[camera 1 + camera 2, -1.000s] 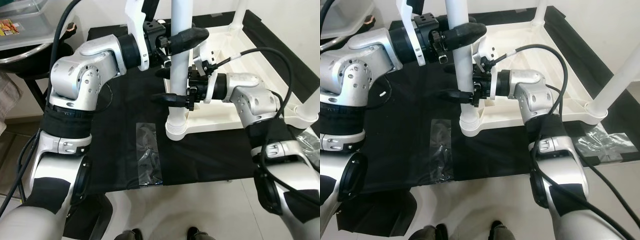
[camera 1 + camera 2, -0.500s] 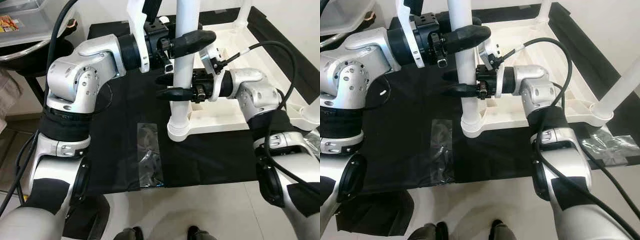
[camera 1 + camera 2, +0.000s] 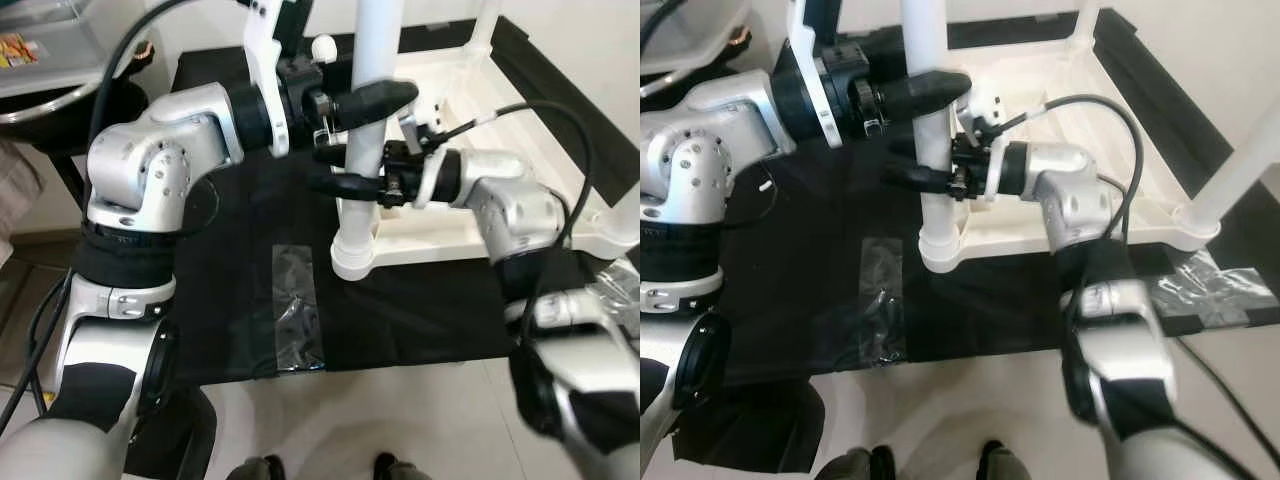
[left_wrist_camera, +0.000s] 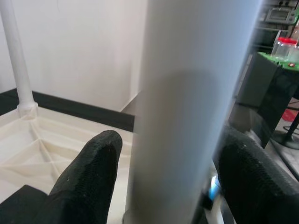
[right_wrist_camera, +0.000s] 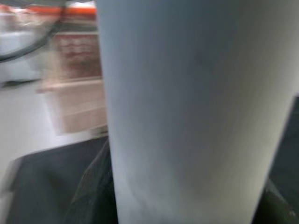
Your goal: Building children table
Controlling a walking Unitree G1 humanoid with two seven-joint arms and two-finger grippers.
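On the black cloth [image 3: 240, 290] that covers a low platform, a white plastic table top [image 3: 470, 215] is laid upside down, and it is the largest thing of the task; two more legs are already standing at its far [image 3: 483, 30] and right [image 3: 1240, 160] corners. At its near left corner a white table leg [image 3: 365, 130] is held upright, with its lower end seated in the round corner socket [image 3: 355, 262]. The leg is gripped by both arms: the left gripper [image 3: 350, 115] is closed around it higher up, one black finger [image 4: 88, 172] on each side of the tube, and the right gripper [image 3: 350, 180] is closed around it just below. The step in hand is judged to be the fixing of this leg into its socket. For the next move, a straight downward press or a turning of the leg is probably needed, while the tube is kept vertical so that it does not jam. A strip of clear plastic wrapping [image 3: 298, 320] is lying on the cloth near the socket, to its left, and more crumpled wrapping [image 3: 1215, 280] is seen at the right edge. The pale floor [image 3: 400, 420] is seen at the near side, and a clear plastic bin on a dark round stool stands at the far left.
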